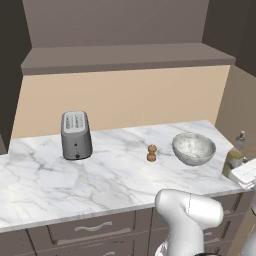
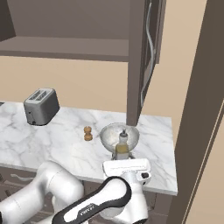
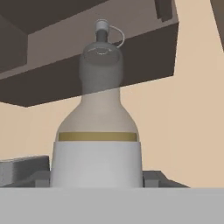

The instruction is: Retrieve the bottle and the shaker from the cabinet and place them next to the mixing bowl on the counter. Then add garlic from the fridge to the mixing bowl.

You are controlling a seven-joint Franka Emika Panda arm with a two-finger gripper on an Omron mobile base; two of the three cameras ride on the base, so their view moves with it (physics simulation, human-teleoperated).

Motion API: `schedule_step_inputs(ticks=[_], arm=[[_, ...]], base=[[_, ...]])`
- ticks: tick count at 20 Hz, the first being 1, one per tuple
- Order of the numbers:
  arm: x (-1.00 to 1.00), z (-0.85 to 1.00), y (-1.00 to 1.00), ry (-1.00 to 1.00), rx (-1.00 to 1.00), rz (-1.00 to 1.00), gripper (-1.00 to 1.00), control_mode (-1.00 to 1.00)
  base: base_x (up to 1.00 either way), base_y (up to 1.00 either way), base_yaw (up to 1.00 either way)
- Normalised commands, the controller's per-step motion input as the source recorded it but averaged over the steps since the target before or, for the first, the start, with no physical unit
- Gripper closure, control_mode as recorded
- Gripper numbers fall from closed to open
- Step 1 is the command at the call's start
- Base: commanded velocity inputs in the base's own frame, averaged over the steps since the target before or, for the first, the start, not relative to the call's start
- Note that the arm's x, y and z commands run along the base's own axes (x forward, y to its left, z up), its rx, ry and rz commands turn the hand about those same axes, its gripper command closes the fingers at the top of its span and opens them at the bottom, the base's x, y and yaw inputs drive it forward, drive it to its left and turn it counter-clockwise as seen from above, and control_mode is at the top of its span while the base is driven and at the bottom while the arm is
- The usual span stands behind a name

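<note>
1. You had the cabinet (image 1: 125, 60) above the counter (image 1: 100, 170) emptied: its shelf showed bare in the left base view, so both retrievals from it looked finished.
2. On the counter, you could see the toaster (image 1: 76, 135) standing well to the left, apart from everything the task concerns.
3. The mixing bowl (image 1: 194, 148) sat near the counter's right end, and it looked empty, so I judged the garlic step not yet done; no fridge or garlic appeared anywhere.
4. The bottle (image 2: 122, 146) stood upright at the counter's front right edge, just beside the bowl; whether its base had already reached the marble, you could not tell.
5. The gripper (image 2: 127, 166) sat around the bottle's lower body, fingers on either side in the hand view, apparently gripping it; release was what I judged came next.
6. The shaker (image 1: 151, 153) stood upright just left of the bowl, already placed.
</note>
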Motion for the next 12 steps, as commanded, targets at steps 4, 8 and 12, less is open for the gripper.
schedule_step_inputs(ticks=[4, 8, 12], arm=[[0.24, -0.38, 0.00, 0.00, 0.22, 0.00, 1.00, -1.00], [0.25, -0.09, -0.02, 0.00, 0.11, 0.00, 1.00, -1.00], [0.25, 0.00, -0.15, 0.00, 0.00, 0.00, 1.00, -1.00]], base=[[0.00, 0.00, 0.00], [0.00, 0.00, 0.00], [0.00, 0.00, 0.00]])
